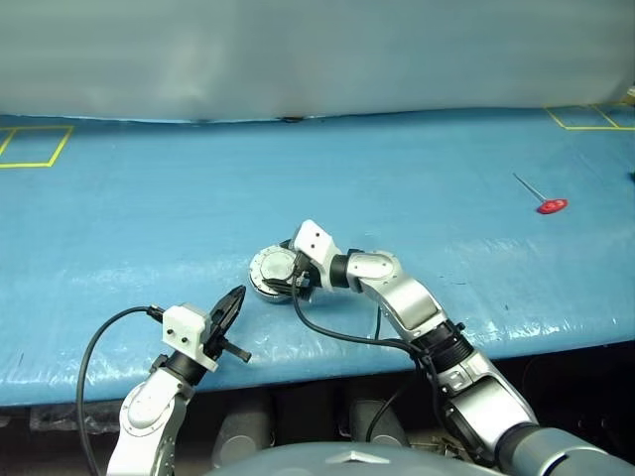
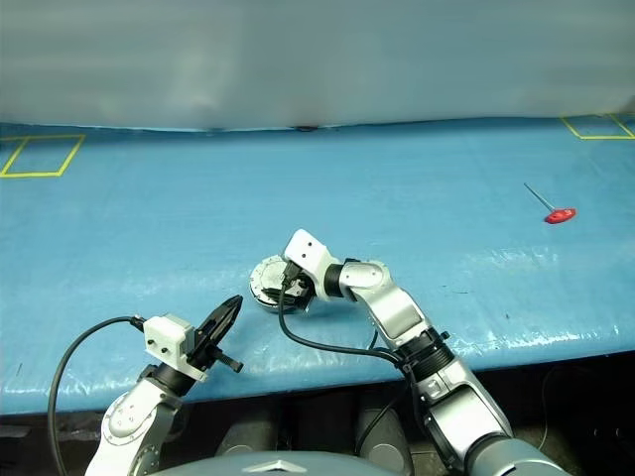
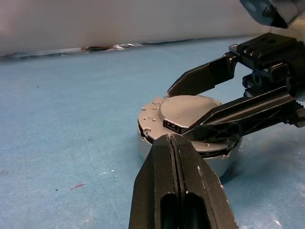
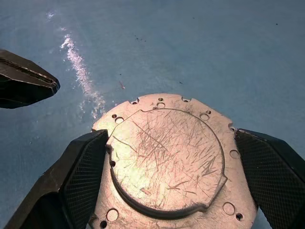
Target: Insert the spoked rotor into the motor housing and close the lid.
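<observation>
Lid (image 4: 167, 162) on motor housing, straddled by wide-open right hand (image 4: 167, 181); left hand (image 1: 230, 307) nearby, closed, empty.

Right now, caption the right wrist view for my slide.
Open right gripper straddles the scratched lid on the motor housing; shut left gripper nearby.
</observation>
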Motion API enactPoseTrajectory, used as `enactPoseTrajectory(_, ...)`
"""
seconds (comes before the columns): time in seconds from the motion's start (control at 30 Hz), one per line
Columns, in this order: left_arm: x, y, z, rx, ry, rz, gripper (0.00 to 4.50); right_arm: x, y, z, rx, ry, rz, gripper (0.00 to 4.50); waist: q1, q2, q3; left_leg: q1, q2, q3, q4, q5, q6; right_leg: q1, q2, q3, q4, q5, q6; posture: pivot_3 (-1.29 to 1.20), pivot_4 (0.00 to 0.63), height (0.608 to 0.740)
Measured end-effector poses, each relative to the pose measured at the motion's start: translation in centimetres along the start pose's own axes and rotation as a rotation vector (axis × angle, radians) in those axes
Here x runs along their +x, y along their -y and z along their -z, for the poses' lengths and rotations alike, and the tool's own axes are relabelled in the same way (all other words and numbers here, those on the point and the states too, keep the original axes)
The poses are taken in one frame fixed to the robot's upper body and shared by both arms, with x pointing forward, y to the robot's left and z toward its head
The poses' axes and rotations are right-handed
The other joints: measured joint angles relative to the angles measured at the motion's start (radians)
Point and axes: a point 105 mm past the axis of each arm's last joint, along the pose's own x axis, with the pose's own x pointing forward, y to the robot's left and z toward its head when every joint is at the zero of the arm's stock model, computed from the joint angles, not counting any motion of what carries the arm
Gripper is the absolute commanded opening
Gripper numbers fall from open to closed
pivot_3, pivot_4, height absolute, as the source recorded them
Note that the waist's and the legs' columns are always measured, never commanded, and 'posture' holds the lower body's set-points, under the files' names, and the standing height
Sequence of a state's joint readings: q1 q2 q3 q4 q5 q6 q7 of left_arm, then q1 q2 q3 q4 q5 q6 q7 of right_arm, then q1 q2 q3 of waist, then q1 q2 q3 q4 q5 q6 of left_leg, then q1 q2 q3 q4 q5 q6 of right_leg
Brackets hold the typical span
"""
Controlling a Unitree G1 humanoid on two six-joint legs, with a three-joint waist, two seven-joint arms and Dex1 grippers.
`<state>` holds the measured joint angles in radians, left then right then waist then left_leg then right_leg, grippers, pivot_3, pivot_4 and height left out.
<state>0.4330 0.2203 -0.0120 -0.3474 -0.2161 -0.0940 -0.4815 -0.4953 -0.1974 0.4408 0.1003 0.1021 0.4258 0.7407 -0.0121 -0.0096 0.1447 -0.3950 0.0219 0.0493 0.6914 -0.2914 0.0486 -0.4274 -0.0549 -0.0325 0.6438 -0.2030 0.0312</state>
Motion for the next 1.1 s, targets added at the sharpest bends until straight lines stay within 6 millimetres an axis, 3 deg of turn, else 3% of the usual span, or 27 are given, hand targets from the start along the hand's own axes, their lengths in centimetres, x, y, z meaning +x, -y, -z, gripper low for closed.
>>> enactPoseTrajectory(0.07,0.0,0.0,0.0,-0.001,0.0,-0.001,0.0,0.0,-0.2,0.0,0.004,0.003,-0.004,3.92,0.0,0.0,0.0,0.0,0.0,0.0,0.0,0.0,0.0,0.0,0.0,0.0,0.0,0.0,0.0,0.0,0.15,0.74)
enactPoseTrajectory(0.13,0.0,0.0,0.0,-0.003,0.001,-0.002,0.0,0.1,-0.4,0.0,0.008,0.006,-0.008,3.26,0.0,0.0,0.0,0.0,0.0,0.0,0.0,0.0,0.0,0.0,0.0,0.0,0.0,0.0,0.0,0.0,0.15,0.74)
enactPoseTrajectory(0.17,0.0,0.0,0.0,-0.003,0.001,-0.002,0.0,0.2,-0.4,0.0,0.01,0.008,-0.008,3.18,0.0,0.0,0.0,0.0,0.0,0.0,0.0,0.0,0.0,0.0,0.0,0.0,0.0,0.0,0.0,0.0,0.15,0.74)
enactPoseTrajectory(1.1,-0.2,-0.5,0.2,-0.022,-0.005,-0.031,0.0,0.4,-1.0,0.1,-0.026,0.006,0.023,3.18,-0.002,0.0,0.0,0.0,0.0,0.0,0.0,0.0,0.0,0.0,0.0,-0.001,0.0,-0.001,-0.001,0.0,0.15,0.74)
